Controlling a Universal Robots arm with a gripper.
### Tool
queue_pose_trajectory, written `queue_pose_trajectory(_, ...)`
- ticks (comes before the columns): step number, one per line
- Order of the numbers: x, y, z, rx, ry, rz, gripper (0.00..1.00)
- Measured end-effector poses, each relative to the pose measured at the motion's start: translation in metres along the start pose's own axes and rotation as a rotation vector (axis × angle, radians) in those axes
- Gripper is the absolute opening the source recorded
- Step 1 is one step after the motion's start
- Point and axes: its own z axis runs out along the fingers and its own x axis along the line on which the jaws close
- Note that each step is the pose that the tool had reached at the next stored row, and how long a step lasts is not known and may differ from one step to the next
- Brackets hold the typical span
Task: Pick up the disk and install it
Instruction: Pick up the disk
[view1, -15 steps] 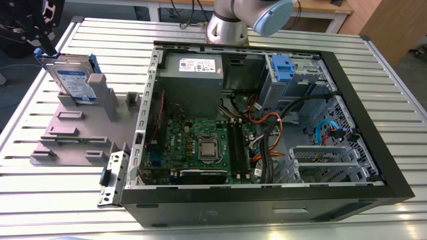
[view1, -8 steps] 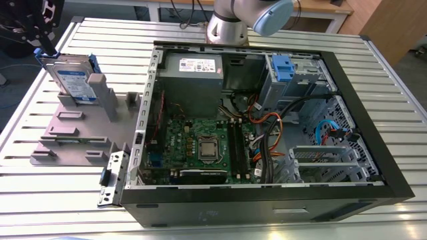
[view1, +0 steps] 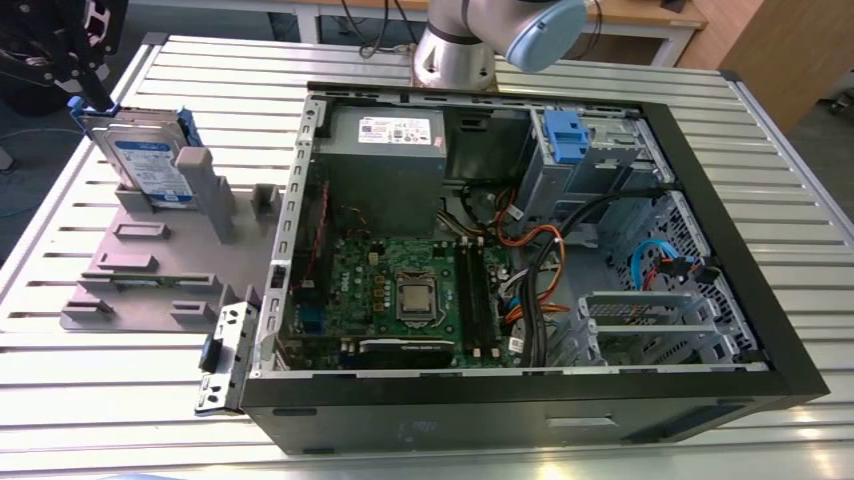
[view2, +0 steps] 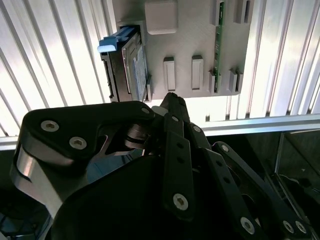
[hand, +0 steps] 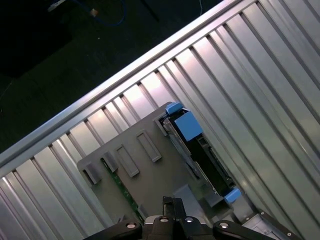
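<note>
Disk (view1: 140, 165): not yet picked up. Entries below run by size.

Tabletop (view1: 107, 400), slatted metal. Count: one. Carries everything else.

Computer case (view1: 467, 420), side panel off. Count: one. Takes up the tabletop's middle and reaches toward the edge on the exterior view's right. Holds one grey drive bay (view1: 607, 160) at its far corner, with one blue bracket (view1: 566, 135) fixed on it. Well apart from the disk.

Grey slotted holder (view1: 147, 270). Count: one. Lies flat just beside the case, toward the tabletop's edge on the exterior view's left.

Disk, count: one. Stands on edge in the holder's far corner, label face toward the exterior camera, blue rails down both sides. Appears edge-on in both wrist views: disk (view2: 127, 70), disk (hand: 202, 152). Long upper edge: roughly along the tabletop slats.

Gripper (view2: 171, 97) (hand: 172, 201). Count: one. Fingertips pressed together, nothing between them. Hangs over the holder, clear of the disk. Relation to the disk: ahead of and below the fingertips, across a bare stretch of holder plate. Judged too narrow as it stands to straddle the disk's thickness.
</note>
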Motion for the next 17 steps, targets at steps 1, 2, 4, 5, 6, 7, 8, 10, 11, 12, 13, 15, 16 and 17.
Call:
queue_pose_trajectory(1, 0.0, 0.0, 0.0, -0.0001, 0.0001, -0.002, 0.11)
queue_pose_trajectory(2, 0.0, 0.0, 0.0, -0.0001, 0.0002, -0.004, 0.11)
queue_pose_trajectory(4, 0.0, 0.0, 0.0, -0.0002, 0.0003, -0.008, 0.11)
queue_pose_trajectory(5, 0.0, 0.0, 0.0, -0.0003, 0.0004, -0.01, 0.11)
queue_pose_trajectory(6, 0.0, 0.0, 0.0, -0.0003, 0.0004, -0.012, 0.11)
queue_pose_trajectory(7, 0.0, 0.0, 0.0, -0.0004, 0.0005, -0.014, 0.11)
queue_pose_trajectory(8, 0.0, 0.0, 0.0, -0.0004, 0.0006, -0.015, 0.11)
queue_pose_trajectory(10, 0.0, 0.0, 0.0, -0.0005, 0.0007, -0.019, 0.11)
queue_pose_trajectory(11, 0.0, 0.0, 0.0, -0.0005, 0.0007, -0.021, 0.11)
queue_pose_trajectory(12, 0.0, 0.0, 0.0, -0.0006, 0.0008, -0.023, 0.11)
queue_pose_trajectory(13, 0.0, 0.0, 0.0, -0.0006, 0.0009, -0.025, 0.11)
queue_pose_trajectory(15, 0.0, 0.0, 0.0, -0.0007, 0.001, -0.029, 0.11)
queue_pose_trajectory(16, 0.0, 0.0, 0.0, -0.0008, 0.0011, -0.031, 0.11)
queue_pose_trajectory(17, 0.0, 0.0, 0.0, -0.0008, 0.0011, -0.033, 0.11)
